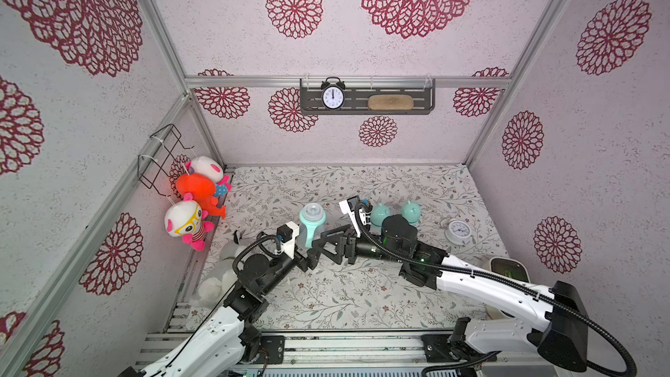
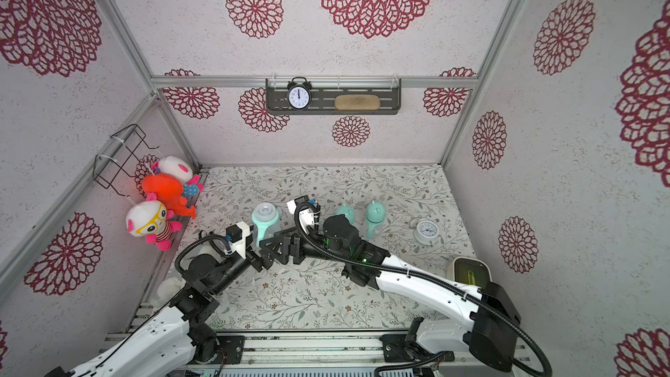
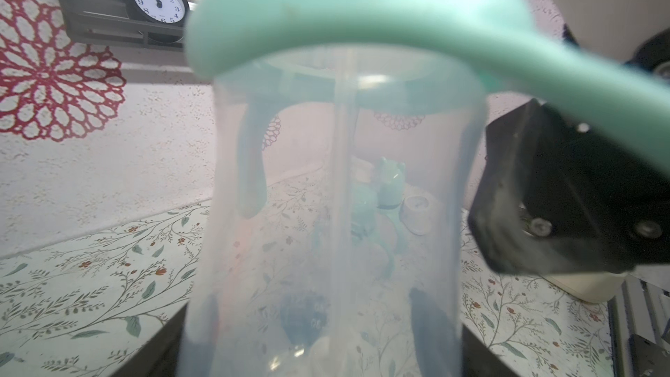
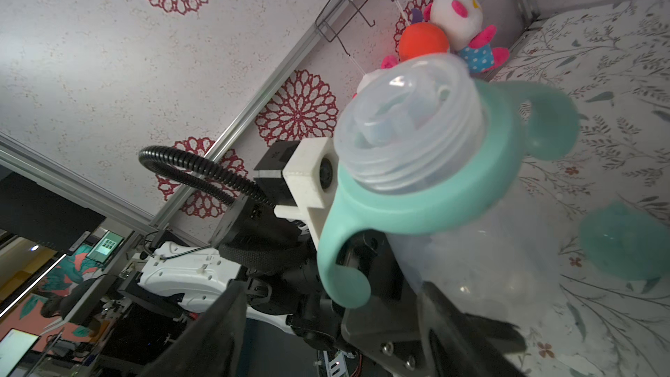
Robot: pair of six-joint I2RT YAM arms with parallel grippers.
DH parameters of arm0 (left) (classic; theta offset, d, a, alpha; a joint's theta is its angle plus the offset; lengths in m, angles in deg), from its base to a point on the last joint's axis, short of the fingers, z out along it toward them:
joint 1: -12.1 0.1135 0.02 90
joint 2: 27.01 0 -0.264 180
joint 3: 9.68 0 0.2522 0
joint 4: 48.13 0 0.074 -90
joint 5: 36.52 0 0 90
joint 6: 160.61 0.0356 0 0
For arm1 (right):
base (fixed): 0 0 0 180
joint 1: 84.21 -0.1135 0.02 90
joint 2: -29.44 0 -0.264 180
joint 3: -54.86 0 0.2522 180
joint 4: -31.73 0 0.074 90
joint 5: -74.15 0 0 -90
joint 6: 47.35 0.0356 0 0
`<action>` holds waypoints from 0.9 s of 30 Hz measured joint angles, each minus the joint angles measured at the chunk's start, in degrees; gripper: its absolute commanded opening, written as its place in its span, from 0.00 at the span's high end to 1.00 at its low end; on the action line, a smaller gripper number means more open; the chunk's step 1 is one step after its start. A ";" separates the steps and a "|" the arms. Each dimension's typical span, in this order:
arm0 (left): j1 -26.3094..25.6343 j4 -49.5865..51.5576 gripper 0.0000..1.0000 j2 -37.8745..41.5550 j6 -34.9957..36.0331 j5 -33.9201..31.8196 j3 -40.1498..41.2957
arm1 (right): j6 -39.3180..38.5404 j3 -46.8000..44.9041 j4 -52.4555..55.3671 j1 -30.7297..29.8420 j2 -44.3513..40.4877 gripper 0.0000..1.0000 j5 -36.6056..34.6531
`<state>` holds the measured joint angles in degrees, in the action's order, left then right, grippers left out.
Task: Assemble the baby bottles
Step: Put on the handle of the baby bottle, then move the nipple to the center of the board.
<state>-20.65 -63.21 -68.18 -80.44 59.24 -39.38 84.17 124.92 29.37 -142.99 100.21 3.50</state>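
One of the baby bottles (image 1: 311,224) (image 2: 266,221) is held tilted above mid mat: clear body, mint two-handled ring, bare threaded neck. My left gripper (image 1: 307,250) (image 2: 259,255) is shut on its lower body, and the left wrist view is filled by this bottle (image 3: 337,212) between the jaws (image 3: 319,339). My right gripper (image 1: 324,244) (image 2: 271,244) sits right beside it, open. In the right wrist view one mint handle hangs between the spread fingers (image 4: 331,302) below the bottle's neck (image 4: 409,139). Two capped bottles (image 1: 380,213) (image 1: 411,212) stand behind the right arm.
A small white alarm clock (image 1: 457,231) lies right of the capped bottles. Plush toys (image 1: 195,204) hang on the left wall and a white plush (image 1: 217,281) lies by the left arm. A white box (image 1: 507,268) sits at the right edge. A blurred mint shape (image 4: 623,241) rests on the mat.
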 measured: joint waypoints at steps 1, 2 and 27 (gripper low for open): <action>0.28 0.31 1.00 0.28 0.00 -0.17 0.00 | -0.90 0.00 1.40 0.13 -0.81 0.21 -0.44; 0.57 0.63 1.00 0.59 -0.02 -0.33 0.00 | -2.03 0.00 3.08 0.33 -1.75 0.19 -1.22; 2.80 14.43 1.00 9.14 -3.74 0.98 -3.10 | -27.10 5.84 24.22 5.66 15.28 0.13 -24.24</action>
<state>-17.86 -48.79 -59.04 -84.18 60.22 -42.49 57.07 130.75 53.59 -137.33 115.48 -20.74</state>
